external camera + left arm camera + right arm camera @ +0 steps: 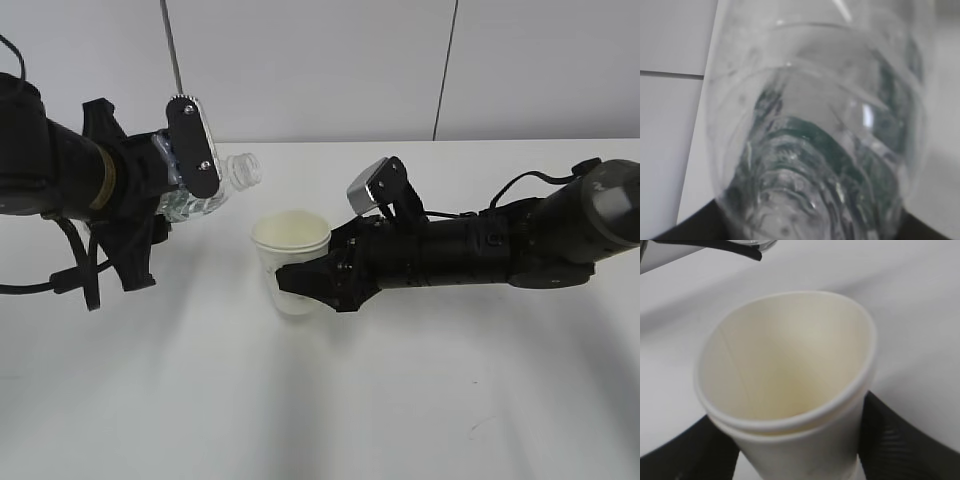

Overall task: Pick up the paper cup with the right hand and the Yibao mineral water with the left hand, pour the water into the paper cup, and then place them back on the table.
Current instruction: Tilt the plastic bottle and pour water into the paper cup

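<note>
**One bottle tipped, one cup held**

We count one Yibao mineral water (205, 190) bottle, one paper cup (291, 262) and two black arms over the white table (420, 400).

On the left of the scene we see the left gripper (190, 165) clamped around the bottle's body, its jaws held apart by the bottle's width. The bottle is off the table and lies close to level, its open ribbed neck pointing right, toward the cup. In the left wrist view the clear plastic fills the frame, with the dark green label showing through it (815, 150). We cannot tell from any view how much water is in it.

Near the middle we see the right gripper (300, 283) reaching in from the right, its dark fingers (900, 440) on either side of the cup's lower wall, gripping it. The cup is upright, its mouth below and just right of the bottle's neck. In the right wrist view its cream inside (785, 365) looks dry, though we cannot be sure. We cannot tell whether the cup's base touches the table.
</note>
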Controlling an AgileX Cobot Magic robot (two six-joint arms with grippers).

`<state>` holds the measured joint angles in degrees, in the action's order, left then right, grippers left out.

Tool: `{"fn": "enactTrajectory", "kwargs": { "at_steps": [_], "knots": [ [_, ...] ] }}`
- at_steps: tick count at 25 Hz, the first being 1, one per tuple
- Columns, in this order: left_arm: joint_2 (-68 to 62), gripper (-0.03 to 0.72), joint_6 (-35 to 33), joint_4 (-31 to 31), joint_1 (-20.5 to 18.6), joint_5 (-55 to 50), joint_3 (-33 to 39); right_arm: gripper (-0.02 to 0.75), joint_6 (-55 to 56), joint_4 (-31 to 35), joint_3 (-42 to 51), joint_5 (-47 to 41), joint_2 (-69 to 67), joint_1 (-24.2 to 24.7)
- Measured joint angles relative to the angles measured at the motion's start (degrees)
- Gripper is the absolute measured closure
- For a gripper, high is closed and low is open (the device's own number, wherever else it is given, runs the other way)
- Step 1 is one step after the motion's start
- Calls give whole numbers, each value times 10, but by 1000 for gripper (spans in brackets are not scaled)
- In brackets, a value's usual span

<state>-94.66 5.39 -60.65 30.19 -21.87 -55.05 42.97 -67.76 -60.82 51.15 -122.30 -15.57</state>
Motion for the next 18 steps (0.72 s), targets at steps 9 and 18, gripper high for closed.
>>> {"fn": "enactTrajectory", "kwargs": {
  "at_steps": [9, 18],
  "knots": [
    [0, 353, 0, -11, 0, -6, 0, 226, 10, 0, -6, 15, 0, 0],
    [0, 354, 0, -13, 0, -19, 0, 226, 26, 0, -23, 17, 0, -16]
  ]
}}
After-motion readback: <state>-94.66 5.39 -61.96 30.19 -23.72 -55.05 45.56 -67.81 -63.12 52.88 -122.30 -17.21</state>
